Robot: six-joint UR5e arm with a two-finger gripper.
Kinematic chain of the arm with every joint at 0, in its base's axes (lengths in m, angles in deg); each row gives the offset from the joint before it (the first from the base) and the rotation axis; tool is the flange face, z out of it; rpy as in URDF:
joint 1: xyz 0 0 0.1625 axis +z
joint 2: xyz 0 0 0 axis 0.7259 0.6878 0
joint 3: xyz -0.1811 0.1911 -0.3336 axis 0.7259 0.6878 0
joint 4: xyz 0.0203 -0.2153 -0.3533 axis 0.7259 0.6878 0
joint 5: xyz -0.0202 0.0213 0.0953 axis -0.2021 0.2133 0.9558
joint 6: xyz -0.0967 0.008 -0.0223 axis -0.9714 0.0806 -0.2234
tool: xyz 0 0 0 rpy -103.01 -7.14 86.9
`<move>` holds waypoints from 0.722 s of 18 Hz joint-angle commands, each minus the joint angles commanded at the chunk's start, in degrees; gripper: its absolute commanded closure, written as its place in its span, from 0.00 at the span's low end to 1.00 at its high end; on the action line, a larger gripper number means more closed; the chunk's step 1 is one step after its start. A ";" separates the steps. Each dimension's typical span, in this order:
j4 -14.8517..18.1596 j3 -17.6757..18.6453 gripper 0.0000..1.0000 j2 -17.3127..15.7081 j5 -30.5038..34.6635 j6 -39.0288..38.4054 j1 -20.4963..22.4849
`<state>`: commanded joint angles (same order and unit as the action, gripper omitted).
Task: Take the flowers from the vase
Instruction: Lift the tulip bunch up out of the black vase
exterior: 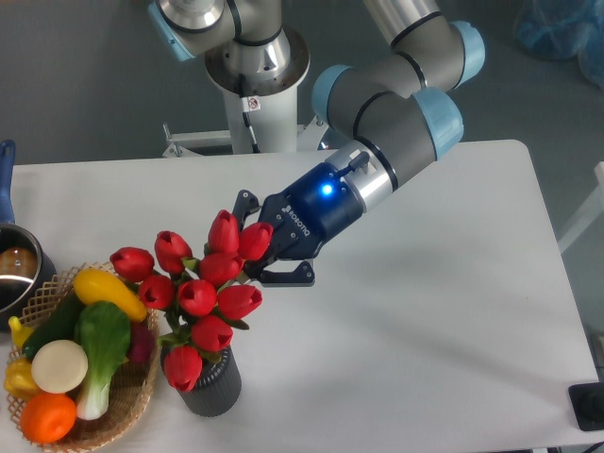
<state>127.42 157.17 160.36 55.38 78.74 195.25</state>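
We see the flowers point(203, 288) standing in the vase point(209, 382) near the counter's point(425, 311) front edge, just beside a basket point(127, 415) of vegetables. The pincer point(253, 253) sits closed at the topmost buds, one finger above and one below them. We judge the grasp is made; next it must lift the bunch clear. The arm reaches down leftward from the rear, wrist tilted low.
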 joint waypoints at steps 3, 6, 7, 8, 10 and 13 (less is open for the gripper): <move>0.00 -0.62 0.96 0.00 -1.41 -0.09 0.62; 0.09 -0.62 0.96 0.00 -2.73 -0.09 0.97; 0.09 -0.53 0.96 0.00 -3.43 -0.09 1.14; 0.09 -0.62 0.96 -0.09 -4.04 -0.09 1.23; 0.09 -0.62 0.96 -0.61 -4.84 -0.09 1.85; 0.09 -0.62 0.96 -0.62 -4.93 -0.09 2.02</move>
<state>127.51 156.55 159.74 50.45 78.65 197.28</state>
